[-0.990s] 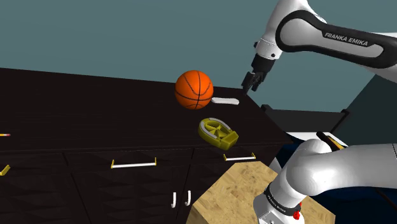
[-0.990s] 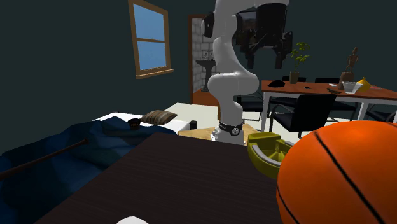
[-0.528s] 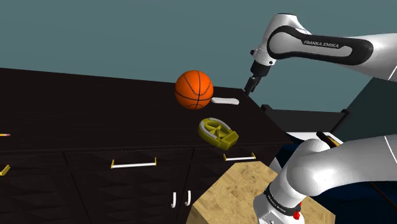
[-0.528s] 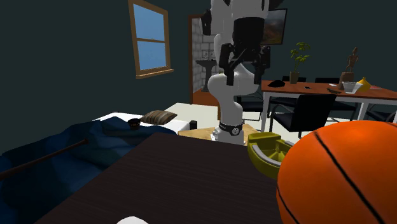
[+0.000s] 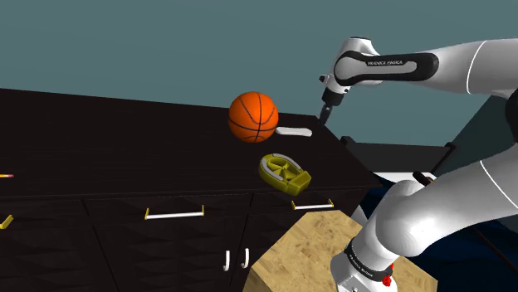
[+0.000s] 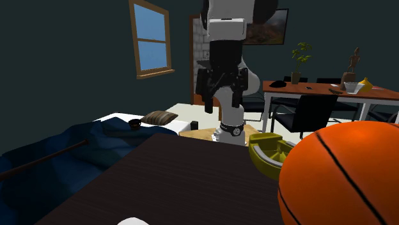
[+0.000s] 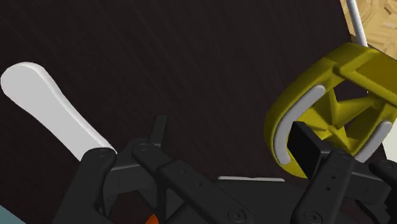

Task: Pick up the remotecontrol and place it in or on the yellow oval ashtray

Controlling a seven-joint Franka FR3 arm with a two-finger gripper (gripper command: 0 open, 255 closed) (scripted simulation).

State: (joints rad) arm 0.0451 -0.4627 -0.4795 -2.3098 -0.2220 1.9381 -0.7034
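- Remotecontrol (image 5: pixel 292 131) lies flat on the counter (image 5: pixel 124 158), just beside the basketball (image 5: pixel 252 117) on the shoulder view's right; can't tell if they touch.
- Nothing grips the remotecontrol. In the wrist view it (image 7: pixel 54 105) sits off to one side of the hand, outside the finger gap.
- Hand (image 5: pixel 326 112) hangs in the air further out from the basketball on that same side, past the remotecontrol and above it.
- Hand is spread: the two black fingers (image 7: pixel 308 145) stand well apart with bare counter between them, touching nothing. The second exterior view gives the same reading (image 6: pixel 222 105).
- Remotecontrol shape: slim flat bar with rounded ends, drawn plain white.
- Ashtray (image 5: pixel 284 172): yellow oval ring, squared off at one end, with grey strips along the inner wall and yellow spokes crossing the middle (image 7: pixel 331 108). It sits near the basketball, toward the counter's front edge, apart from the remotecontrol.
- Basketball: orange with black seams.
- Counter: near-black with a fine grain; cabinet fronts below it carry pale bar handles (image 5: pixel 174 214).
- Stand (image 5: pixel 303 249): light wood-grain box, well below the basketball in the shoulder view.
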